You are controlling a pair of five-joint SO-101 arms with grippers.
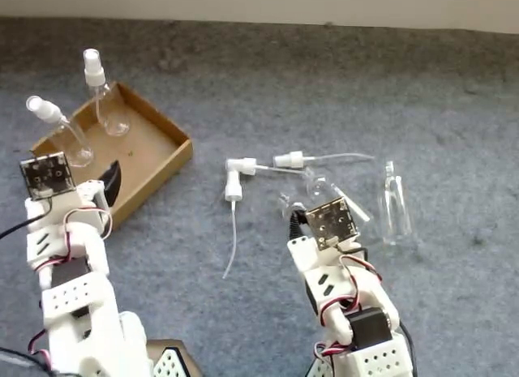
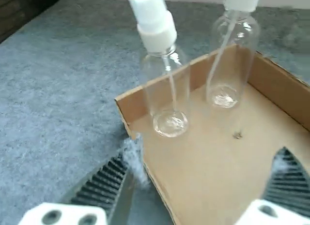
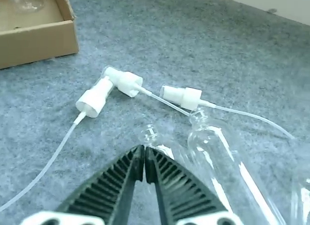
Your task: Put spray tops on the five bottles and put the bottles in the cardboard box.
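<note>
Two capped bottles (image 2: 167, 89) stand just beyond the parted left hand (image 2: 201, 159); right hand (image 3: 145, 150) pressed together.

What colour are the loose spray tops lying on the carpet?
White; the spray tops show clearest in the right wrist view.

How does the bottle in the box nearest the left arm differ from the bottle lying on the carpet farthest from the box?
The boxed bottle stands upright; the carpet bottle lies on its side. The boxed bottle wears a white spray top; the carpet bottle's neck is bare. The boxed bottle sits inside the cardboard box; the carpet bottle rests on the carpet. Both are clear and look empty.
</note>
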